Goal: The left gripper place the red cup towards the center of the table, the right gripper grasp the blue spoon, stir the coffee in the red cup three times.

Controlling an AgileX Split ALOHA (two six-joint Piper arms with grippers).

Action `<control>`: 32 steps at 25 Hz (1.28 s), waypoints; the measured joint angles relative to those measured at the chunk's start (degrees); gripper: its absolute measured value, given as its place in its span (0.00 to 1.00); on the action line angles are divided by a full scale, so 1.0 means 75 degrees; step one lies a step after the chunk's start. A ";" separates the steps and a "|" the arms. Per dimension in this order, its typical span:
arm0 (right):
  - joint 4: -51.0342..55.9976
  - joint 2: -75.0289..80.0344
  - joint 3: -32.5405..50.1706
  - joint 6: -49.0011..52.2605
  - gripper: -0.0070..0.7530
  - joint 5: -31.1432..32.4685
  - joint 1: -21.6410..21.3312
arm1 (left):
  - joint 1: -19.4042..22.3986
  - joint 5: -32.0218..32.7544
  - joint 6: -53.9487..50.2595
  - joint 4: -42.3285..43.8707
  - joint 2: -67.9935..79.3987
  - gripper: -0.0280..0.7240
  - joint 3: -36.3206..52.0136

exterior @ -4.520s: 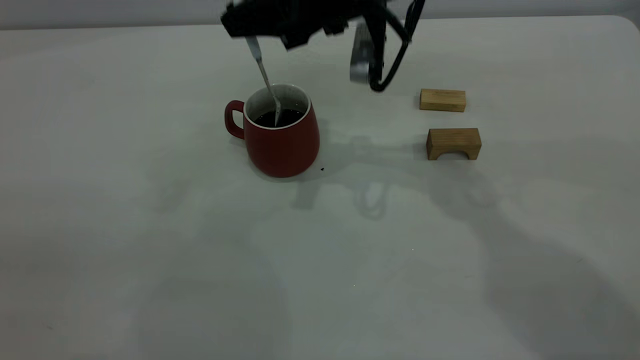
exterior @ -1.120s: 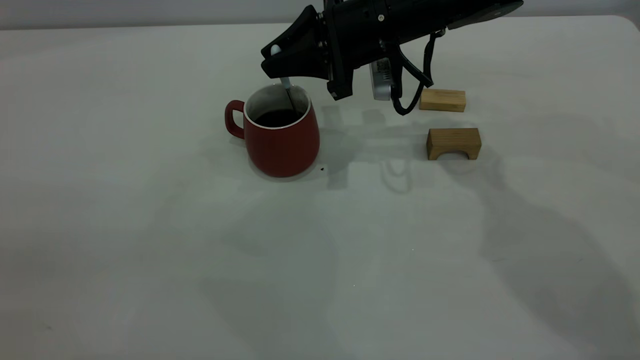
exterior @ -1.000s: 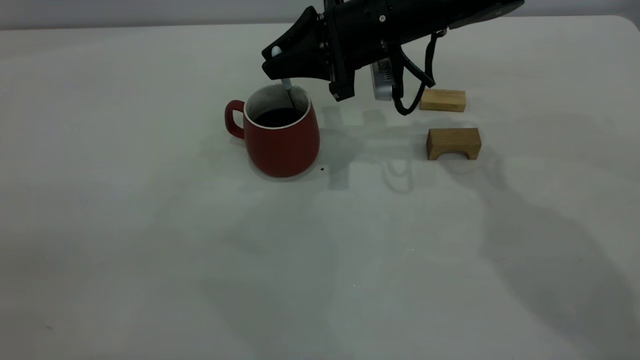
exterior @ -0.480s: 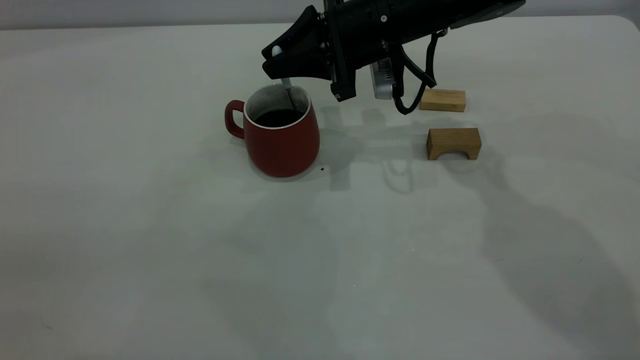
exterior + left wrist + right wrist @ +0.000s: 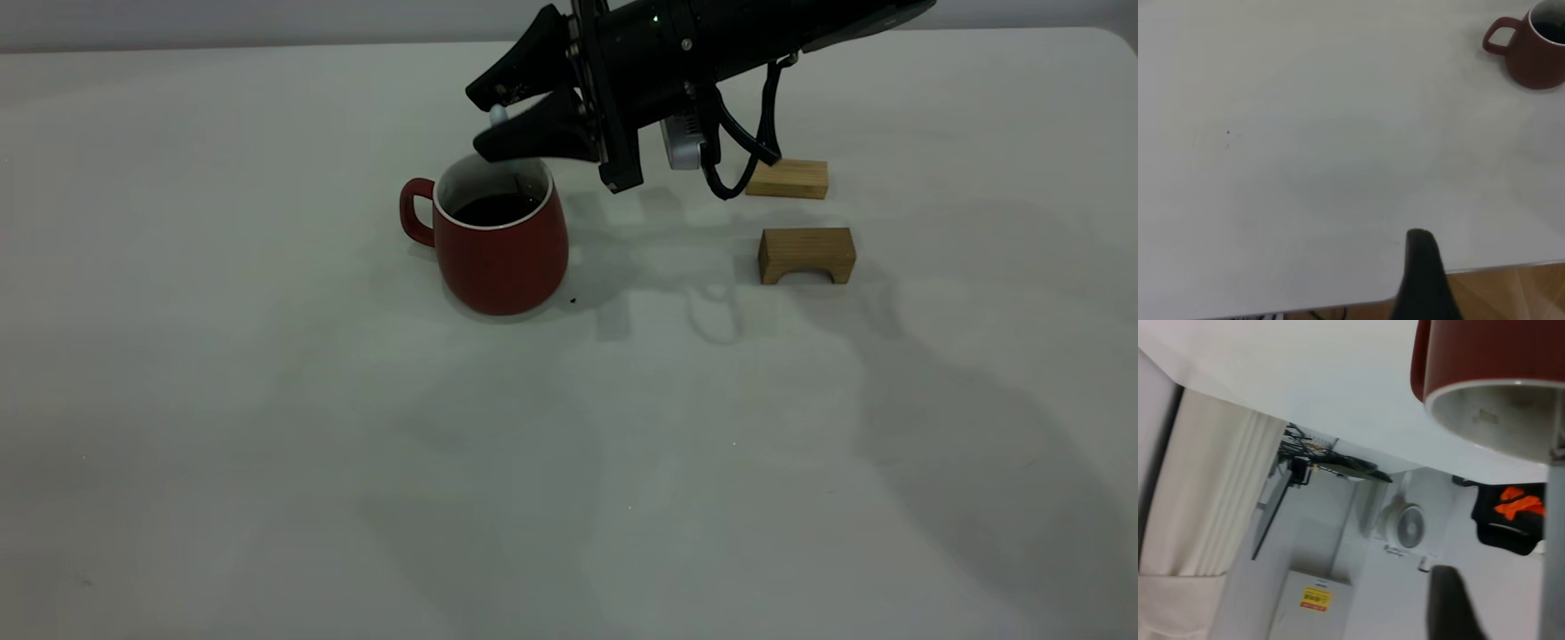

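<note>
The red cup [image 5: 502, 258] stands upright near the table's [image 5: 267, 400] middle, handle to the left, dark coffee [image 5: 495, 209] inside. My right gripper [image 5: 478, 118] hovers just above the cup's rim with its jaws parted. The blue spoon's pale handle end [image 5: 498, 114] shows between them, and the lower jaw hides the shaft. In the right wrist view the cup [image 5: 1491, 360] is close and the spoon's grey shaft [image 5: 1555, 540] runs along the edge. The left wrist view shows one dark finger [image 5: 1423, 267] over the table edge, far from the cup [image 5: 1531, 47].
Two tan wooden blocks lie right of the cup: a flat one [image 5: 787, 178] farther back and an arch-shaped one [image 5: 806, 253] nearer. The right arm's cable loop [image 5: 738, 169] hangs close to the flat block. A small dark speck [image 5: 573, 300] lies beside the cup.
The right gripper's jaws have parted around the spoon handle; half a second ago they were shut on it. Cup and blocks have not moved.
</note>
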 joint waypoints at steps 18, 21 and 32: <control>-0.6590 -0.4784 0.0000 -0.0187 0.59 0.0654 0.0001 | 0.0000 0.0000 0.0000 0.0000 0.0000 0.83 0.0000; -0.7069 -0.5683 0.0000 -0.0952 0.54 0.1137 -0.0030 | 0.0000 0.0000 0.0000 0.0000 0.0000 0.83 0.0000; -1.0297 -0.8707 0.1219 -0.2742 0.35 0.2031 -0.0062 | 0.0000 0.0000 0.0008 0.0000 0.0000 0.83 0.0000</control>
